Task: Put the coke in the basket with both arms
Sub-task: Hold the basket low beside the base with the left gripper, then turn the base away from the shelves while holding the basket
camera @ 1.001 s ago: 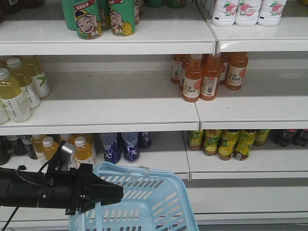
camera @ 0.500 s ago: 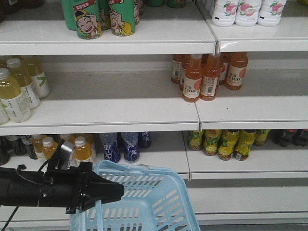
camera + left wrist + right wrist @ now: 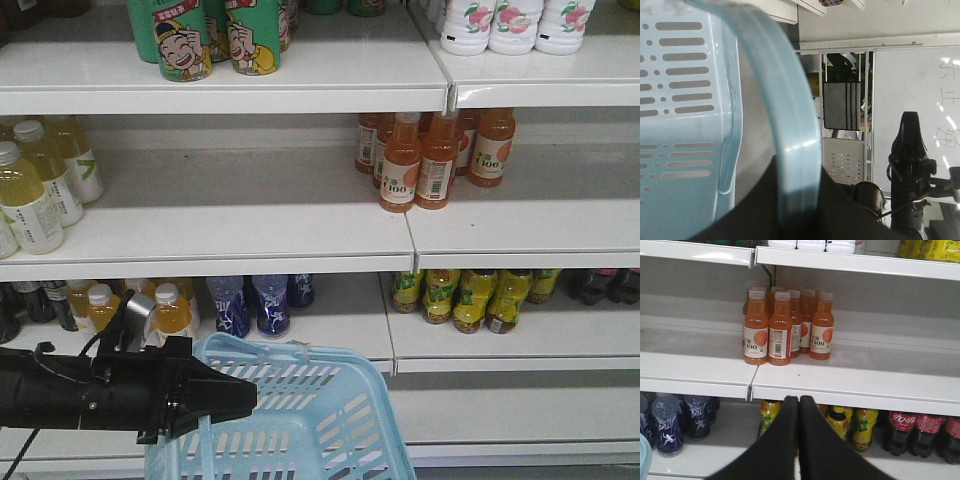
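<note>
- left gripper (image 3: pixel 228 400) still clamped on the handle (image 3: pixel 796 125) of the basket (image 3: pixel 345 425); basket at the same height as a second ago
- right gripper (image 3: pixel 799 402) pressed closed, empty; facing the shelf (image 3: pixel 870 377)

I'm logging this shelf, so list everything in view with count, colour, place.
Cartoon cans: several, green, top left.
Peach-label bottles: three, white, top right.
Juice bottles: several, orange, middle right.
Pale bottles: several, yellowish, middle left.
White-capped bottles: few, amber, bottom left.
Blue bottles: three, bottom centre.
Yellow-green bottles: several, bottom right.
Cola bottles: three, dark, bottom far right.
Basket: one, light blue, front.
Coke can: none seen.
Left hand: black, gripping basket handle.
Right hand: black, closed, empty.
</note>
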